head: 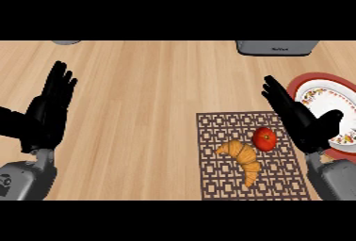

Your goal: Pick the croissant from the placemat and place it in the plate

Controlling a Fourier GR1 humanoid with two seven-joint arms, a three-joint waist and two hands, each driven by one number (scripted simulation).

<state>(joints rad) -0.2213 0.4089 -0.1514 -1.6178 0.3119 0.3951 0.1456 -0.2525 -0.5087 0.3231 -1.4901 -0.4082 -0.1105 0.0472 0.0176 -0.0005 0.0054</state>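
Your croissant (242, 160) lies on the placemat (215, 183), tomato (265, 139) at its 1 o'clock; left hand (49, 110) and right hand (303, 120) both wide, fingers straight

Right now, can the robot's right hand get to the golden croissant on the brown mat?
Probably yes. The right hand is open just right of the brown patterned placemat, holding nothing. The golden curved croissant lies uncovered there; only the red tomato sits close beside it.

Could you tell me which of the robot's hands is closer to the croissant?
Right. The right hand is open just right of the placemat, close to the croissant; the left hand is open far across the counter.
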